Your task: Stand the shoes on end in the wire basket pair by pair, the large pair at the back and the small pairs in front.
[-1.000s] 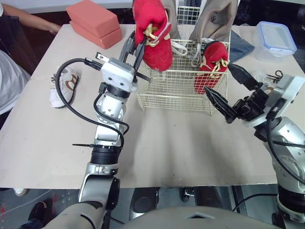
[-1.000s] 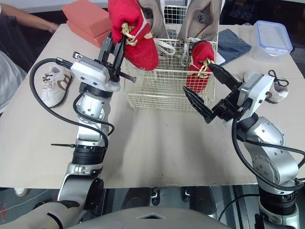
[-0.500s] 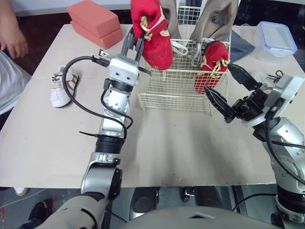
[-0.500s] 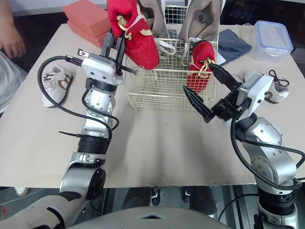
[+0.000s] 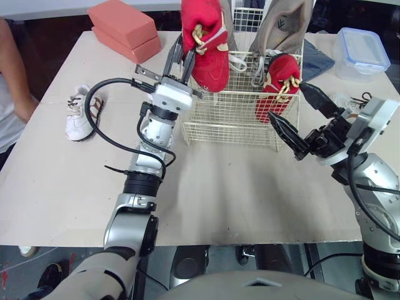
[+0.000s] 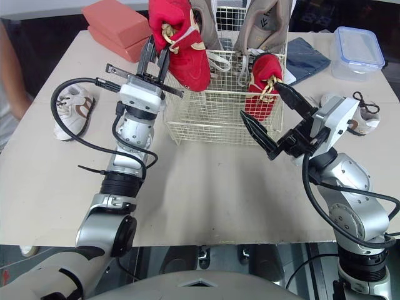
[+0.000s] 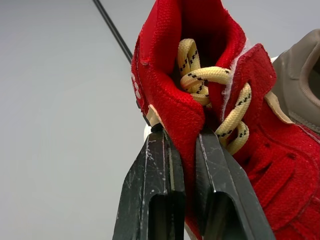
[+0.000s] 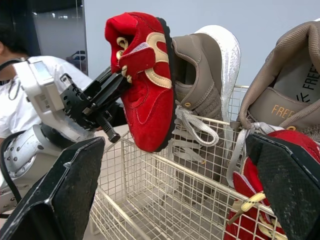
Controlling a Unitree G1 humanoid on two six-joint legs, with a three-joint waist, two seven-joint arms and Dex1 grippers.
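My left gripper [image 5: 183, 53] is shut on the collar of a red shoe [image 5: 209, 56] with yellow laces, holding it toe-down above the left front of the wire basket [image 5: 231, 119]. In the left wrist view its fingers [image 7: 150, 170] pinch the red collar. A second red shoe [image 5: 278, 84] stands on end in the basket's right front. Two large taupe shoes [image 8: 200, 75] [image 5: 281, 25] stand at the back. My right gripper [image 5: 286, 101] is open just in front of the basket's right side, holding nothing. One small white shoe [image 5: 80, 112] lies on the table at the left, another [image 6: 362, 115] behind my right arm.
Two salmon blocks [image 5: 122, 28] are stacked at the back left. A clear box with a blue rim [image 5: 362, 50] and a blue cloth [image 5: 315, 62] lie at the back right. A person [image 5: 12, 94] stands at the table's left edge.
My left gripper has carried the red shoe to the right, over the basket's left side. The person's hand at the left has drawn back. My right arm has stayed still.
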